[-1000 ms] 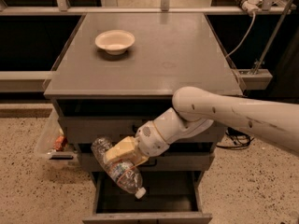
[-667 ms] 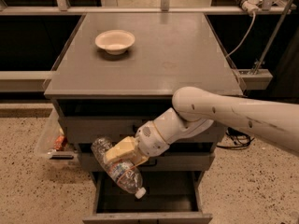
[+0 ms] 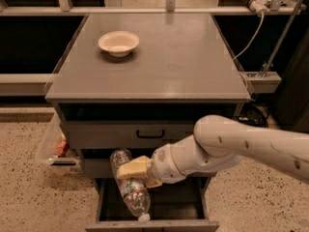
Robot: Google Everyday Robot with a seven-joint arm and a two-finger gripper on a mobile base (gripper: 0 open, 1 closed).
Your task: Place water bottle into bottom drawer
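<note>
**Bottle held over the open drawer, ready to be lowered in**

In the camera view, the small clear crinkled plastic water bottle [image 3: 135, 200] with its white-and-red label band is hanging tilted. Its white cap is pointing down and slightly right, just above the front rim of the deep grey metal bottom drawer [image 3: 179, 203], which is standing open with its dark interior exposed. The two-finger gripper [image 3: 135, 174] with tan pads is clenching the bottle around its upper half, just in front of the middle drawer face.

Judging from this, the release is what matters now. The bottle is probably sitting too near the front rim, so carrying it a little further back over the dark interior before letting go should stop the cap catching the edge and tipping the bottle out onto the floor. Lowering it close to the drawer floor would also limit bouncing. Whether the cap is already touching the rim is hard to tell from this angle.

The white jointed arm [image 3: 241, 146] is reaching in from the right and crossing low in front of the grey metal cabinet [image 3: 159, 66], with its wrist angling left and slightly down towards the drawer. A shallow cream bowl [image 3: 119, 42] is sitting on the cabinet top, well apart from the work.
</note>
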